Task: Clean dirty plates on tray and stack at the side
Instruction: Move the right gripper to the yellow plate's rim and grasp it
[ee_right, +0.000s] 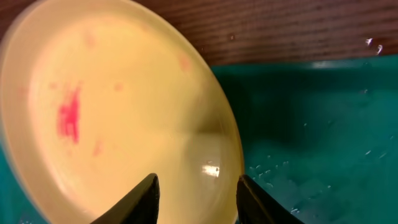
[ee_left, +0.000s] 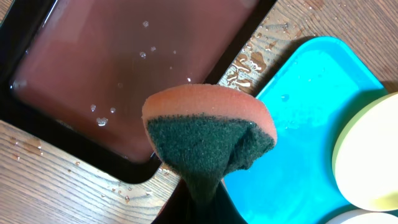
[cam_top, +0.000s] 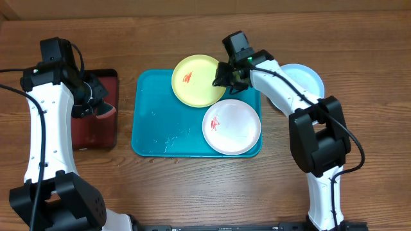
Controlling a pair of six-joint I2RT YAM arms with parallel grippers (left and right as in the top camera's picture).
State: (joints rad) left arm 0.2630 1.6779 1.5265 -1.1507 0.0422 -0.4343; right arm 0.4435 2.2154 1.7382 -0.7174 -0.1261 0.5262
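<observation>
By my reckoning I'm about a third of the way through. The round light blue plastic plate point(cam_top: 309, 77) sits off on the wooden table point(cam_top: 366, 38), just to the right of the large turquoise-blue rectangular plastic tray point(cam_top: 154, 122). I see no smear on the part the arm leaves visible. The other two are on that tray and both are dirty: the round yellow-green plastic plate point(cam_top: 192, 83) at its far edge carries a red smear point(ee_right: 69, 118), and the round white plastic plate point(cam_top: 234, 131) at the near right corner has red marks too. My right gripper point(cam_top: 226, 74) reaches in over the yellow-green plate's right rim. Its fingers are parted and straddle that rim, one over the plate's face, and as far as I can see they aren't pinching it. My left gripper point(ee_left: 198, 208) hangs over the wet, small dark red rectangular tray point(ee_left: 124, 74) to the left, clamped tight on the orange sponge with the green scouring face point(ee_left: 208, 130).
</observation>
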